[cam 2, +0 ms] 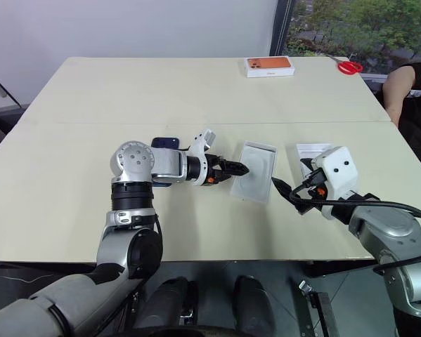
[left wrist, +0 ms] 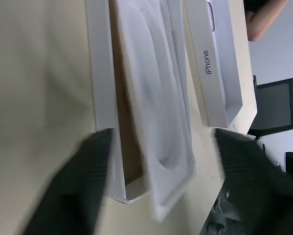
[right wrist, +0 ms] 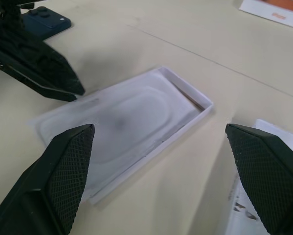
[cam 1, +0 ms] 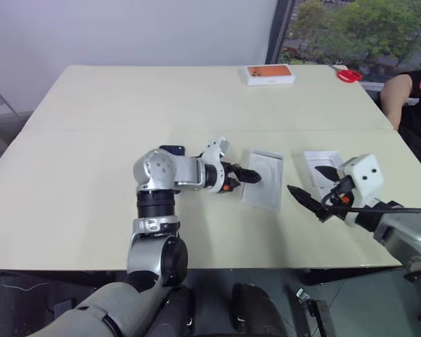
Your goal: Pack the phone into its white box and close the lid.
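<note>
Left tool (cam 2: 237, 168) stood with its two black fingers parted and nothing between them, its tips at the near long edge of the shallow white rectangular cardboard box (cam 2: 254, 170) on the pale beige counter (cam 2: 196, 91); the wrist view showed the fingers spread to either side of that box's end. Right tool (cam 2: 292, 188) was spread wide and empty too, hovering just beside the box's other long side, between it and the white rectangular cardboard lid (cam 2: 310, 152), which lay open side up close to the counter's right part. A thin white insert with an oval recess (right wrist: 129, 120) lay askew in the box, one end spilling over the rim, so the tray was not free to take anything. The slim dark navy-blue smartphone (cam 2: 166, 142) lay flat on the counter behind the left arm's forearm, largely hidden by it, on the far side of that arm from the box and well apart from the right tool. By my reading the left arm was much the nearer to the phone, which sat back toward the wrist rather than ahead of the fingertips, so the tool would need to draw away from the box and swing round. Its long axis could not be judged with so little showing. Far off near the counter's back edge sat a white box with orange print (cam 2: 270, 66) and red-handled scissors (cam 2: 349, 67).
</note>
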Available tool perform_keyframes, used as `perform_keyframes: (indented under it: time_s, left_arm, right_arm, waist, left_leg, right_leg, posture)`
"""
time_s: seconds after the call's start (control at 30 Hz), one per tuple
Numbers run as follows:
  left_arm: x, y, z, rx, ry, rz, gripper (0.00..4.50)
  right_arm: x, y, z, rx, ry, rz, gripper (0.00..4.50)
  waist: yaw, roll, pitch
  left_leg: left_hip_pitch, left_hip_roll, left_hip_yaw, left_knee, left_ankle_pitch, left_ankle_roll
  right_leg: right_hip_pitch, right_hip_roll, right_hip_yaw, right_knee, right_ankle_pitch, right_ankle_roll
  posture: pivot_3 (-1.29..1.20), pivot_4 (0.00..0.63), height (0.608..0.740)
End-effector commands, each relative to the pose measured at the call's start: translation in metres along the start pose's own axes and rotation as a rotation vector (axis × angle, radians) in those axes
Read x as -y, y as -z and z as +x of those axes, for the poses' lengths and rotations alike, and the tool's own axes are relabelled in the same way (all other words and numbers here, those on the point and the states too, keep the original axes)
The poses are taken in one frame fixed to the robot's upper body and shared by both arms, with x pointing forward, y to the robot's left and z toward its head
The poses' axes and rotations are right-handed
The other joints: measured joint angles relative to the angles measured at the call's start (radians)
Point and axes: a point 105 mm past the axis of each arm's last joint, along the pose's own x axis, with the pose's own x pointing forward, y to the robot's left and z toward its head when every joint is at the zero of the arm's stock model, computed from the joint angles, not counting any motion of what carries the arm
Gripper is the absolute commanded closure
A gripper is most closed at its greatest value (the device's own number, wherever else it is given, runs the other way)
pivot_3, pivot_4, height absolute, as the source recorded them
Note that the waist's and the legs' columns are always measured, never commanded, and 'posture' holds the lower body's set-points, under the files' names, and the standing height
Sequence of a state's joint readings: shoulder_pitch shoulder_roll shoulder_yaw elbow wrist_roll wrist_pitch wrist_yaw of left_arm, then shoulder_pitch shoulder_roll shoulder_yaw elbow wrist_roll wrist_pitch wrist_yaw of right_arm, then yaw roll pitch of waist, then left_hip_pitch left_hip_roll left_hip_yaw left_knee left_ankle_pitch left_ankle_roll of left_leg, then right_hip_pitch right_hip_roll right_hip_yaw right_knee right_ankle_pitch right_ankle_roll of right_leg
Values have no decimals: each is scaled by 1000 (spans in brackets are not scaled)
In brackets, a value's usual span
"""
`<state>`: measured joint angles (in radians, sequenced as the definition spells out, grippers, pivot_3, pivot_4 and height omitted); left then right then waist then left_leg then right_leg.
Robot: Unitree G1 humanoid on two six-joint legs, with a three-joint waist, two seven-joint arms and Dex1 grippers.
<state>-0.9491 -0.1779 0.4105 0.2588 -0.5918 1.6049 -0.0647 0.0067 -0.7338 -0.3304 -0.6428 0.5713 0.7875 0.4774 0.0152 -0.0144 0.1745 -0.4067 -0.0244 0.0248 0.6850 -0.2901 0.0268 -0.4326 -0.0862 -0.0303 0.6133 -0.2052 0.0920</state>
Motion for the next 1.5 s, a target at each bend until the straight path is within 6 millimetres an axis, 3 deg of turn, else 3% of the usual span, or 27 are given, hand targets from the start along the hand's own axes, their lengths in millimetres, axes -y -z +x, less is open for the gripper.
perform_keyframes:
  time_s: [0.03, 0.07, 0.17, 0.27, 0.4, 0.67, 0.97, 1.3, 1.5]
  left_arm:
    - [17, -15, -13, 67, 88, 42, 127]
    - [12, -22, -22, 106, 79, 57, 127]
    - [-1, -38, -45, 222, 19, 162, 71]
    - [-10, -47, -58, 310, -34, 293, 71]
    - [-27, -49, -86, 391, -106, 587, 71]
    - [-37, -18, -107, 267, -49, 949, 71]
    - [-43, 12, -117, 172, 14, 1004, 71]
    - [-47, 26, -118, 127, 37, 998, 71]
    - [-46, 25, -117, 133, 40, 995, 71]
  right_arm:
    - [-2, -14, 4, 37, 1, -42, 0]
    - [-1, -14, 8, 28, 9, -40, 0]
    - [3, -11, 20, -14, 40, -15, 903]
    - [3, -10, 27, -36, 41, -1, 2388]
    - [0, -9, 52, -90, 25, 8, 4458]
    - [10, 2, 105, -211, 70, 0, 4458]
    - [19, 17, 138, -285, 143, 16, 4458]
    - [26, 19, 145, -270, 190, -6, 4458]
    - [16, 10, 133, -228, 122, -78, 4458]
  waist:
    - [-1, 0, 0]
    - [-3, 0, 0]
    - [-10, 0, 0]
    - [-3, 1, -1]
    - [-3, 1, -1]
    - [-3, 1, -1]
    - [-10, 2, 0]
    - [-13, 2, 0]
    - [-12, 2, 0]
  left_leg:
    - [0, 0, 0, 0, 0, 0]
    - [0, 0, 0, 0, 0, 0]
    - [1, 1, 1, 0, 0, 0]
    - [1, 2, 0, -1, 1, -1]
    - [0, 1, 1, -2, 3, -6]
    - [-1, 1, 1, -2, 3, -5]
    - [-2, 1, 1, -1, 2, -4]
    - [-1, 1, 1, -2, 2, -4]
    - [-1, 1, 1, -2, 2, -4]
  right_leg:
    - [0, 0, 0, 0, 0, 0]
    - [0, 0, 0, 0, 0, 0]
    - [-1, 1, 0, 1, 0, 0]
    - [-1, 1, 0, 1, 0, -1]
    - [-2, -1, 1, 1, 0, -3]
    - [-3, -4, 1, -1, -2, -7]
    - [-3, -2, 1, 0, 0, -4]
    - [-3, -1, 0, 1, 1, -2]
    - [-3, -1, 0, 1, 1, -2]
  posture:
    - [0, 150, 740]
    - [0, 150, 740]
    - [0, 150, 740]
    - [0, 150, 740]
    - [0, 150, 740]
    - [0, 150, 740]
    - [0, 150, 740]
    - [0, 150, 740]
    - [0, 150, 740]
